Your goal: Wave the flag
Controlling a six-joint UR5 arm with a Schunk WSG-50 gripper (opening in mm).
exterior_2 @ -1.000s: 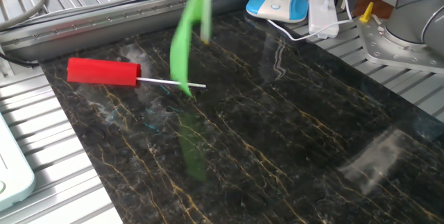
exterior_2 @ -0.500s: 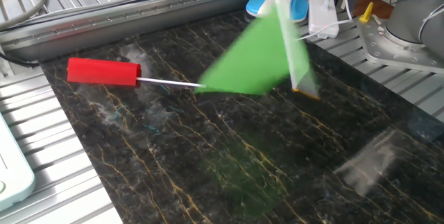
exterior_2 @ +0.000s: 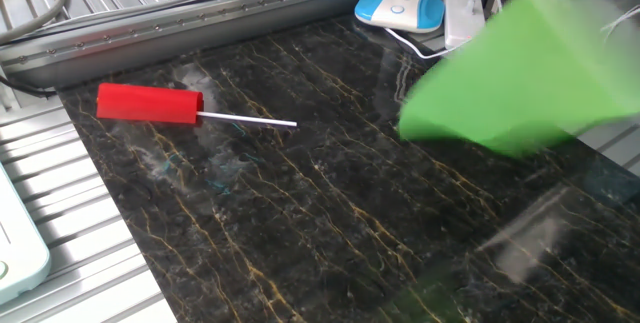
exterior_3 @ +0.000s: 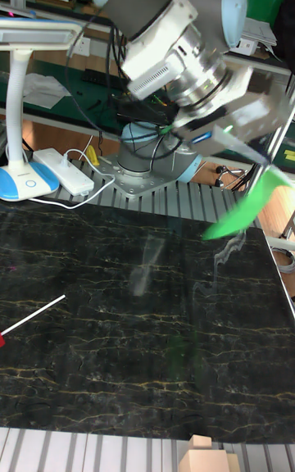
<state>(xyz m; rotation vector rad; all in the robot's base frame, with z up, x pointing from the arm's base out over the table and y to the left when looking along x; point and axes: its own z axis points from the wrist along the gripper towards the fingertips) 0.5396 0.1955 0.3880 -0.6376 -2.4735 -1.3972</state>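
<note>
The flag (exterior_2: pixel 520 78) is up in the air, well above the table (exterior_2: pixel 330 223), swung out to the right end of the fixed view, where it shows as a broad green smear. In the tall view the cloth (exterior_3: pixel 246 208) hangs just below and to the right of the gripper (exterior_3: pixel 250 124), so the stick must run from the blurred wrist down and outward to the cloth; the stick itself is lost in the motion blur. The gripper seems to carry the flag, but I cannot tell how far its jaws are closed or where they bite.

That is what the next stroke turns on: the cloth is still swinging to the right, so the return swing, I judge, goes back left across the table.

A second ago the cloth was a narrow upright streak near the red flag (exterior_2: pixel 150 103); half a second ago it spread wide over the table's middle; now it sits far right. The red flag has not moved, and the lamp (exterior_2: pixel 400 5) stands as before.
</note>
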